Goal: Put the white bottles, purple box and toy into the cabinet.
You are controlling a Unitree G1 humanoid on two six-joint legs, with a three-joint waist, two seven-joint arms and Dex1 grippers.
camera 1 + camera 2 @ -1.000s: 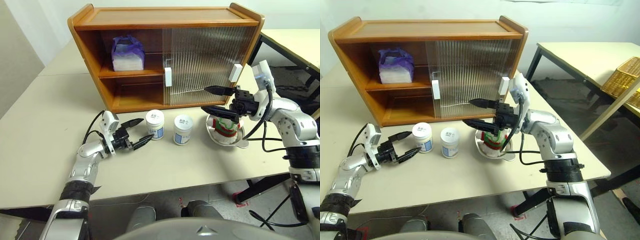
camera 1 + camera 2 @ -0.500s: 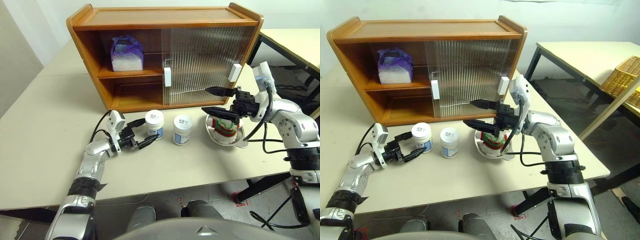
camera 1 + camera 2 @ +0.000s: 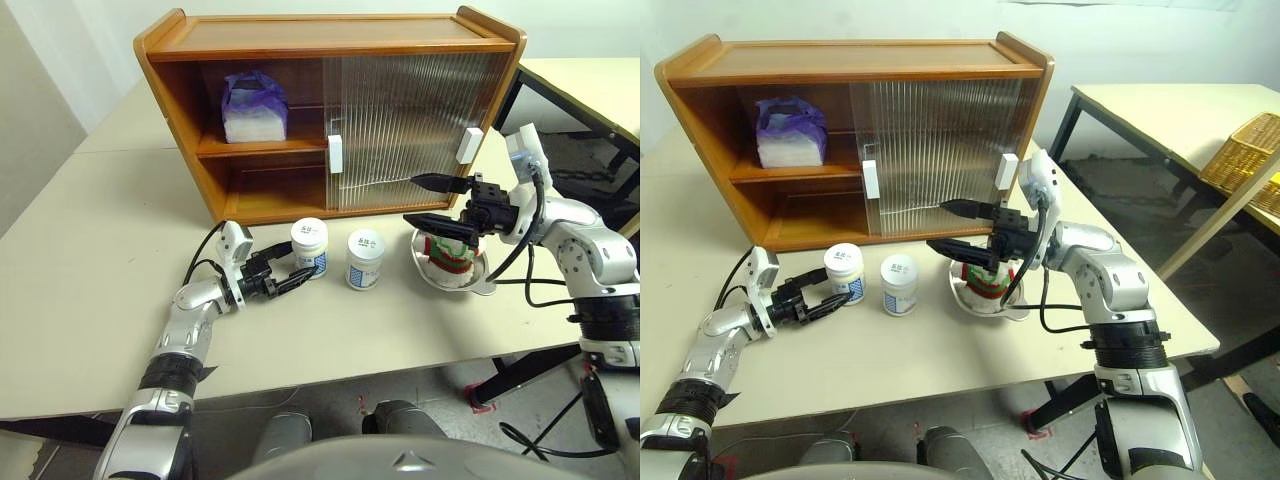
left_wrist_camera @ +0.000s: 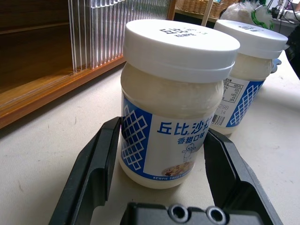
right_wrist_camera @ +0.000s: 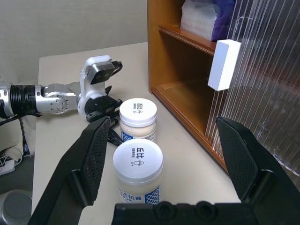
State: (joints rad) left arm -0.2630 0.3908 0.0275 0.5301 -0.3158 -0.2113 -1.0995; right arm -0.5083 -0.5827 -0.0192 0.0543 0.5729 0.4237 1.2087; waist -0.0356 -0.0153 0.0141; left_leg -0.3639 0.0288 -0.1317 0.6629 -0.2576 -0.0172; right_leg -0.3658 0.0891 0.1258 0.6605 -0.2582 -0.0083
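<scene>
Left wrist view: left bottle (image 4: 171, 103) upright on the table (image 3: 80, 250), long axis vertical, white lid up, blue-and-white label facing the camera. Flanked by the two black fingers (image 4: 98, 164), one against each side of the label near the base, so clamped by the left gripper (image 3: 300, 267) while resting on the tabletop. Right bottle (image 4: 248, 79) just beside it, apart by a narrow gap, equally upright.

Seen from the head: both bottles in front of the cabinet (image 3: 330, 30), at 6 o'clock from its lower shelf. Right bottle at about 3 o'clock from the left one. Left gripper reaching in level from 8 o'clock.

Purple box (image 3: 254, 105) on the upper shelf, at 10 o'clock within the cabinet front, in the uncovered left half. Sitting base down, crinkled purple top upward, white lower body toward the room.

Both ribbed sliding doors (image 3: 410, 125) drawn over the right half, white handles (image 3: 336, 154) vertical.

Toy (image 3: 447, 255) inside the steel bowl (image 3: 487, 280), at 3 o'clock from the right bottle. Red and green patches visible; which way it points cannot be told, being partly hidden.

Right gripper (image 3: 410, 198) held level above the bowl, pointing toward 9 o'clock, fingers spread wide, gripping nothing.
</scene>
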